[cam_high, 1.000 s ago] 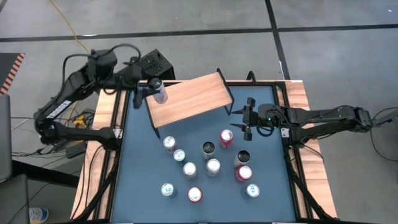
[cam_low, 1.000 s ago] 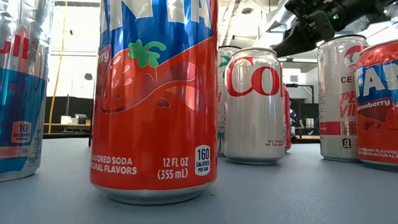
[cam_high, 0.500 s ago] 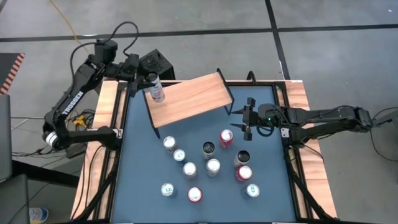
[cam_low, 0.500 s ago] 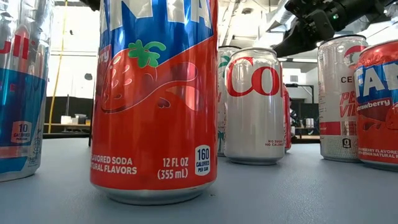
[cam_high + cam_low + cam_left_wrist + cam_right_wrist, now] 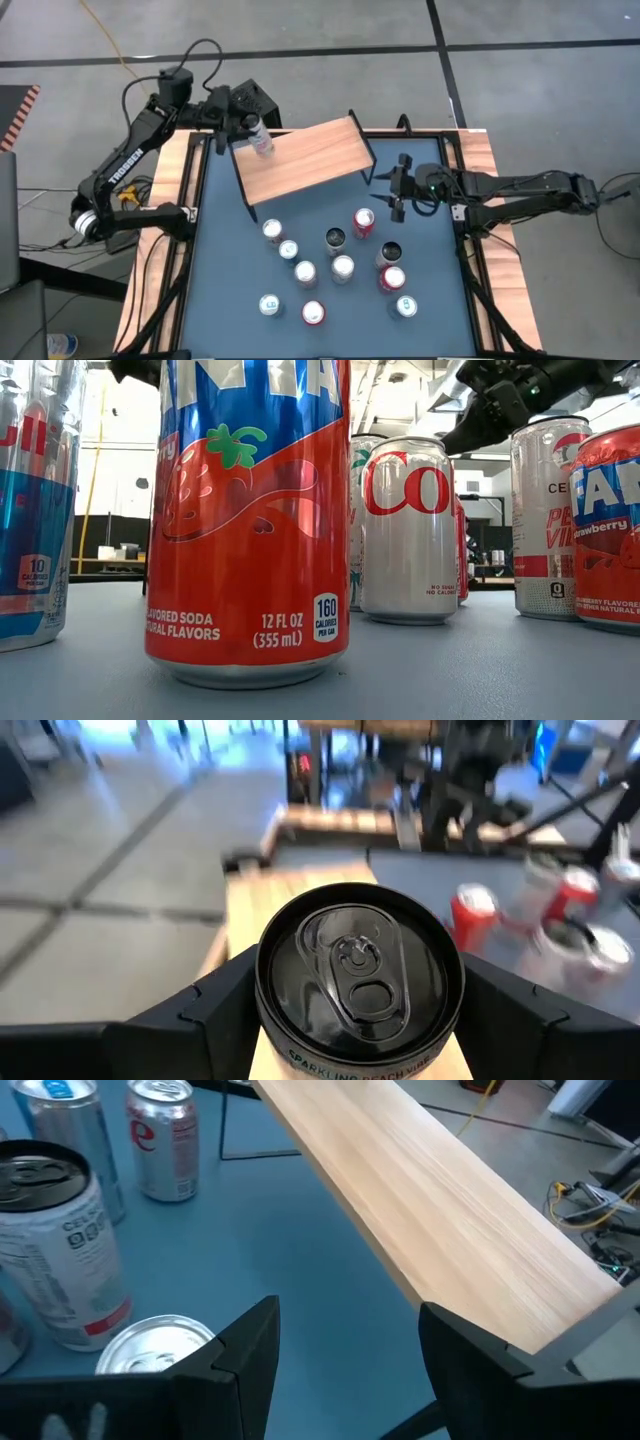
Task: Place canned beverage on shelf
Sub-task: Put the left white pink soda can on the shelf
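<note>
The shelf (image 5: pixel 305 160), a light wooden board on thin black legs, stands at the table's far side. My left gripper (image 5: pixel 243 130) is shut on a can with a black top (image 5: pixel 358 982) over the shelf's far left corner. My right gripper (image 5: pixel 385 195) is open and empty, just right of the shelf's right end (image 5: pixel 470 1260), above a red can (image 5: pixel 363 222). Several cans (image 5: pixel 335 265) stand upright on the blue table top. My left gripper pinches the can's side wall just under its top rim (image 5: pixel 262 982) between its two fingers (image 5: pixel 210 1010), one on each side. The fingers come level from the table's left side. The can stands upright in the hold; whether its base touches the shelf board, I cannot tell.
A black box (image 5: pixel 250 100) sits off the table behind the shelf's left end. Wooden side rails (image 5: pixel 480 160) border the blue table. In the low view a big red strawberry soda can (image 5: pixel 245 520) stands close, other cans (image 5: pixel 408 530) behind it.
My left gripper has carried the can a little toward the table's far edge, along the shelf's far left corner, and its arm has drawn up. The can has stayed upright. My right gripper has shifted only slightly.
</note>
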